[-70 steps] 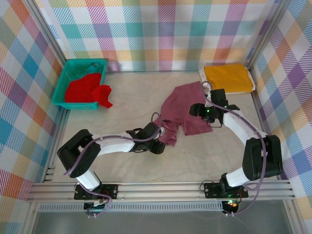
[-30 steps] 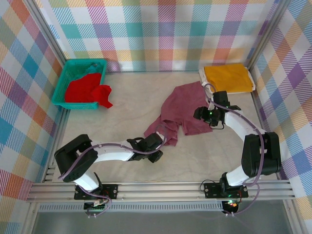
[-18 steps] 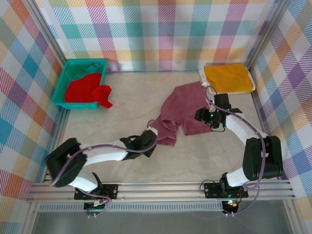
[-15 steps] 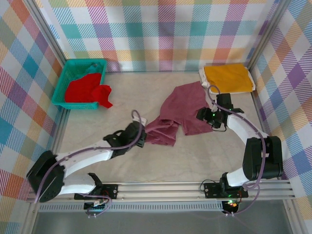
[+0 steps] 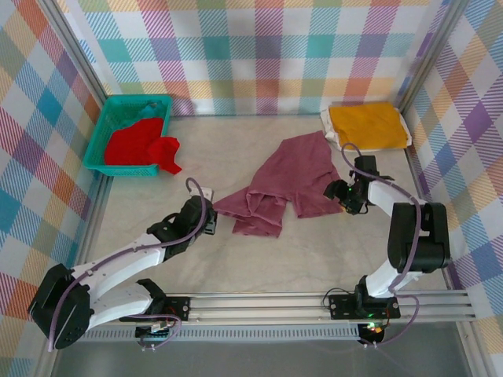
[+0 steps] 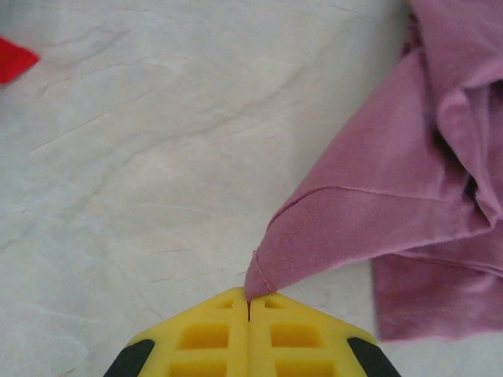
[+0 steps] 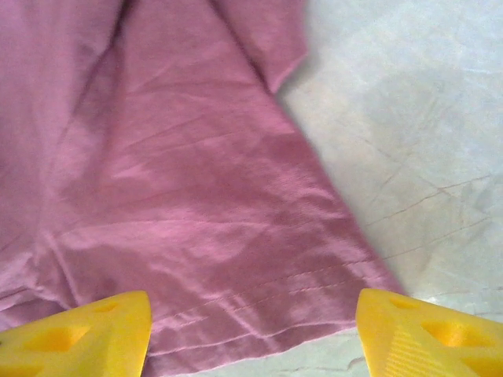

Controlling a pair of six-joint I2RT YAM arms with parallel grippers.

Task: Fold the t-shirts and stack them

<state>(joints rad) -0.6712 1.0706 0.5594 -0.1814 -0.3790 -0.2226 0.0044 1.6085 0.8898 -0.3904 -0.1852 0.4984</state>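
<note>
The maroon t-shirt [image 5: 287, 177] lies crumpled in the middle of the table, with one corner drawn out to the left. My left gripper [image 5: 209, 214] is shut on that corner; in the left wrist view the yellow fingertips [image 6: 220, 330] pinch the tip of the maroon cloth [image 6: 393, 212]. My right gripper [image 5: 339, 192] stands open over the shirt's right hem, its fingers [image 7: 86, 334] spread either side of the maroon fabric [image 7: 196, 181]. The yellow-orange t-shirt [image 5: 368, 124] lies folded at the back right. The red t-shirt [image 5: 140, 145] spills out of the basket.
A teal plastic basket [image 5: 116, 110] stands at the back left against the wall. Checked walls close in the table on three sides. Bare tabletop [image 5: 299, 251] stretches between the maroon shirt and the front rail. A red scrap of cloth [image 6: 12, 61] shows in the left wrist view.
My left gripper closed on the maroon shirt's near corner and swung left, pulling that corner out across the table. The right gripper slid a little right along the shirt's hem.
</note>
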